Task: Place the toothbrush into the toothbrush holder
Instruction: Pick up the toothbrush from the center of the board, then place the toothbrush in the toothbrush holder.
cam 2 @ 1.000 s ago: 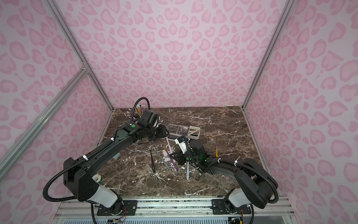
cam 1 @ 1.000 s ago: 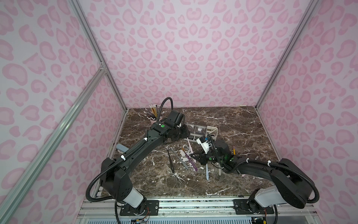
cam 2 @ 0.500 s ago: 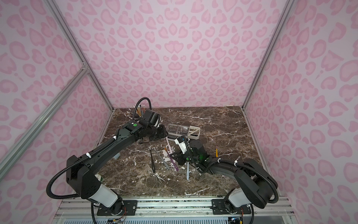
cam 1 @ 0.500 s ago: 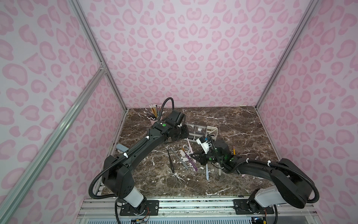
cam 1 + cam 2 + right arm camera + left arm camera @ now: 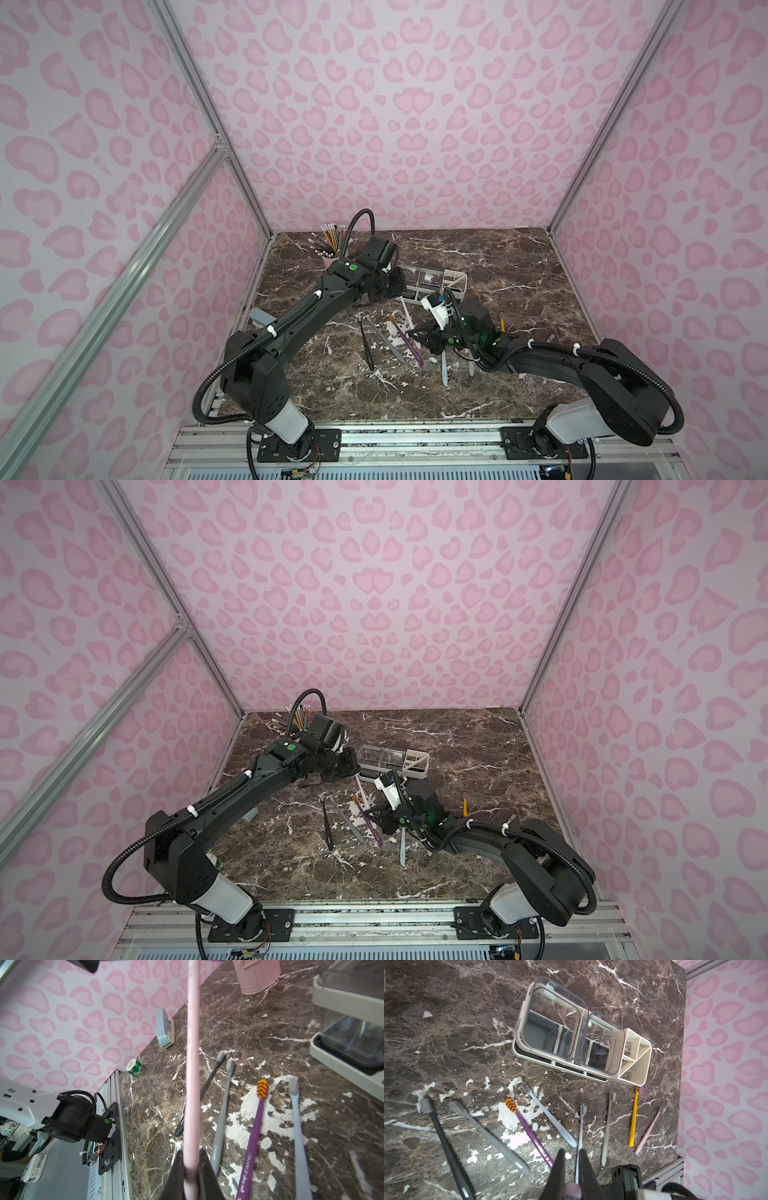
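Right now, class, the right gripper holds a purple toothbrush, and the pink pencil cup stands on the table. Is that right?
Not quite. The right gripper holds a pink toothbrush, as the right wrist view shows; the purple toothbrush lies on the table. The pink pencil cup does stand there.

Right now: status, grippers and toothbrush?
Left gripper, right gripper both shut on pink toothbrush, held in the air. Not yet in toothbrush holder. Slots look empty; loose toothbrushes lie beside it.

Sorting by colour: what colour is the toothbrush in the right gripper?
Pale pink; the toothbrush shows best in the right wrist view.
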